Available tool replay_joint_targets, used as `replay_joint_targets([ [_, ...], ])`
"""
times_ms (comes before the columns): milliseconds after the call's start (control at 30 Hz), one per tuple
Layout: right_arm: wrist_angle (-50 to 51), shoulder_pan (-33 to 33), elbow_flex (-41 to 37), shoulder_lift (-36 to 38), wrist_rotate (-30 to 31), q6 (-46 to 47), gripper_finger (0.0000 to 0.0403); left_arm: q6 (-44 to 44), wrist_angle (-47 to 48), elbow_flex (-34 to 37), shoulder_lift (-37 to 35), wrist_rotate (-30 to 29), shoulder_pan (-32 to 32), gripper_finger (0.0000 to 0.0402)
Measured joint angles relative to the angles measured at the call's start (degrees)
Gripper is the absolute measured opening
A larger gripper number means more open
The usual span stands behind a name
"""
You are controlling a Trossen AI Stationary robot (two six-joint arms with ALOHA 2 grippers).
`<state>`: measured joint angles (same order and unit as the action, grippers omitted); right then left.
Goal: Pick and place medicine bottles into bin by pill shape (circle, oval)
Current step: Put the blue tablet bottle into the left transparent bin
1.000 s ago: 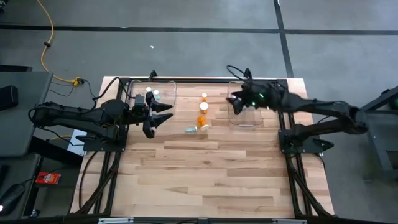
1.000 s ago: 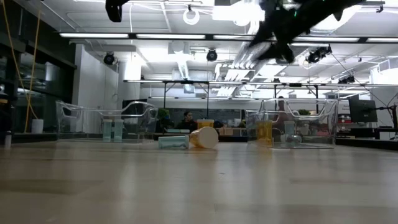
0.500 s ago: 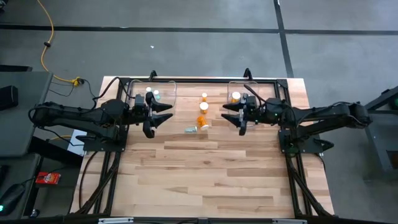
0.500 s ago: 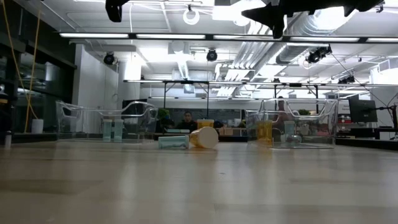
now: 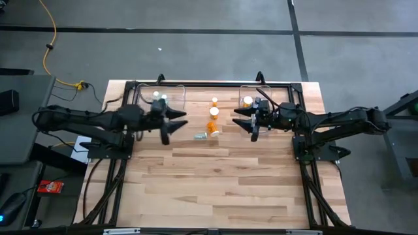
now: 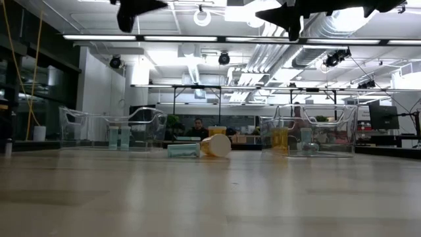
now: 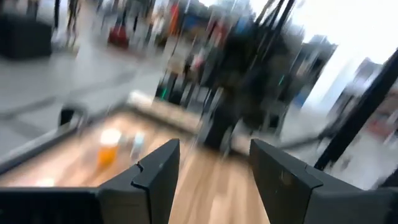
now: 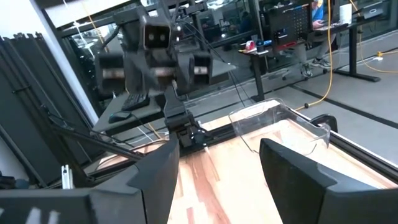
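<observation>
Medicine bottles: several already binned, about four left on the worktop; left claw and right claw hover open, empty.

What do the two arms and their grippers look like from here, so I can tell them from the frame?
Both arms are matte black, slim and jointed. The left gripper and right gripper each end in two flat, angular dark fingers. Black cables trail from the back of the table.

Medicine bottles lie between two open, empty grippers
</observation>
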<state>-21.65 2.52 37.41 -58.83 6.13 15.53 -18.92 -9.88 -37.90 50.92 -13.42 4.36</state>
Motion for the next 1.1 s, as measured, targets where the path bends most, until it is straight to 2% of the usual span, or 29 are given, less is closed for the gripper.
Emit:
replay_joint_targets([
  [167, 0.0, 0.0, 0.0, 0.0, 1.4, 0.6, 0.0217, 0.0, 17.0, -9.5, 11.8, -1.1, 0.2, 0.0186],
  [267, 0.0, 0.0, 0.0, 0.0, 1.4, 1.1, 0.0217, 0.5, 24.0, -13.7, 19.9, -0.5, 1.0, 0.0186],
  [400, 0.1, 0.0, 0.0, 0.0, 1.5, 1.1, 0.0217, 0.2, 28.9, -17.5, 30.4, 3.8, 2.8, 0.0186],
  [533, 0.3, 0.0, 0.0, 0.0, 1.5, 1.1, 0.0217, 1.8, 29.6, -21.7, 39.9, 9.5, 4.5, 0.0186],
  [667, 0.6, 0.0, 0.0, 0.0, 1.5, 1.1, 0.0217, 5.8, 31.2, -26.2, 47.9, 9.8, 5.8, 0.0186],
  [867, 1.8, 0.0, 0.0, 0.0, 1.5, 2.5, 0.0217, 12.7, 33.2, -30.3, 54.8, 8.4, 7.2, 0.0186],
  [1100, 2.6, 0.0, 0.0, 0.0, 1.5, 2.5, 0.0217, 14.3, 34.0, -30.4, 55.8, 7.9, 8.5, 0.0186],
])
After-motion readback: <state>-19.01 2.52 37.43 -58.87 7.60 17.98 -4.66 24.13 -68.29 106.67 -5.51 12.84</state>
